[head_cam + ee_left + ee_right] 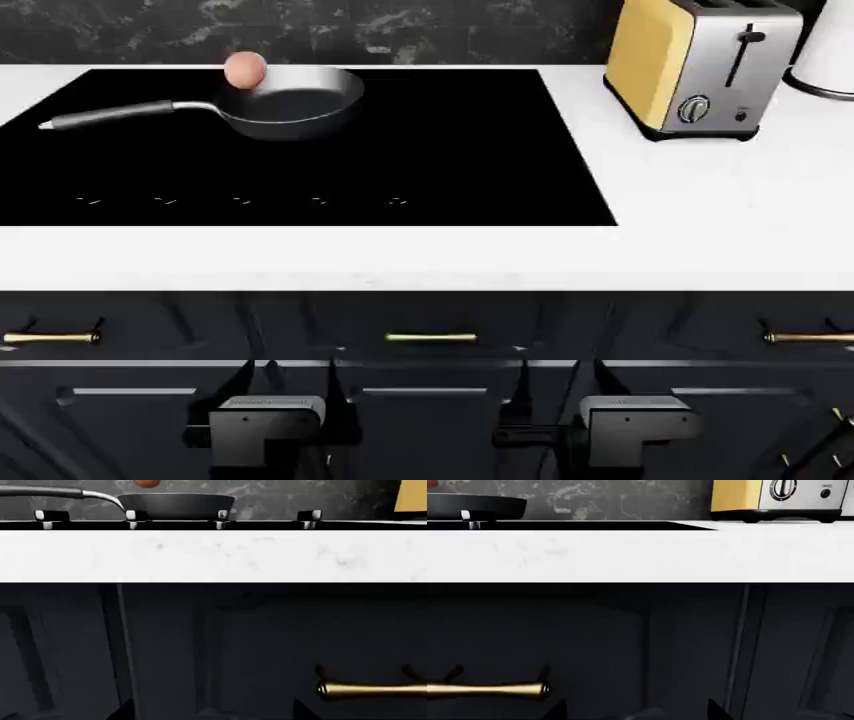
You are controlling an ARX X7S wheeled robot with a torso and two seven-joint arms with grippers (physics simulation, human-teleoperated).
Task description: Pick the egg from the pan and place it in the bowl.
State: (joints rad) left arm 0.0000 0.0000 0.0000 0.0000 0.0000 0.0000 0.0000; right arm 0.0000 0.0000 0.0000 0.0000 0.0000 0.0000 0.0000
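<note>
Nearest the robot, both arms hang low in front of the dark cabinet doors, below the worktop edge. In the head view the left gripper (287, 385) and right gripper (561, 385) show only as dark tips above their grey wrist blocks; whether the jaws are open or closed cannot be told, and nothing shows between them. Brass handles (430, 338) sit along the drawer fronts just above them.

Above lies the white worktop (400, 255), with a black hob (441, 150) set into it. Toward the hob's far left stands the pan (296, 100), its handle pointing left. The egg (244, 70) sits at the pan's far-left rim, near where the handle joins; the left wrist view shows it above the rim, cut off by the frame edge.

Farther right, on the worktop beside the hob, stands a yellow and silver toaster (694, 65). A white rounded object (827, 60) shows beyond it at the frame edge; what it is cannot be told.
</note>
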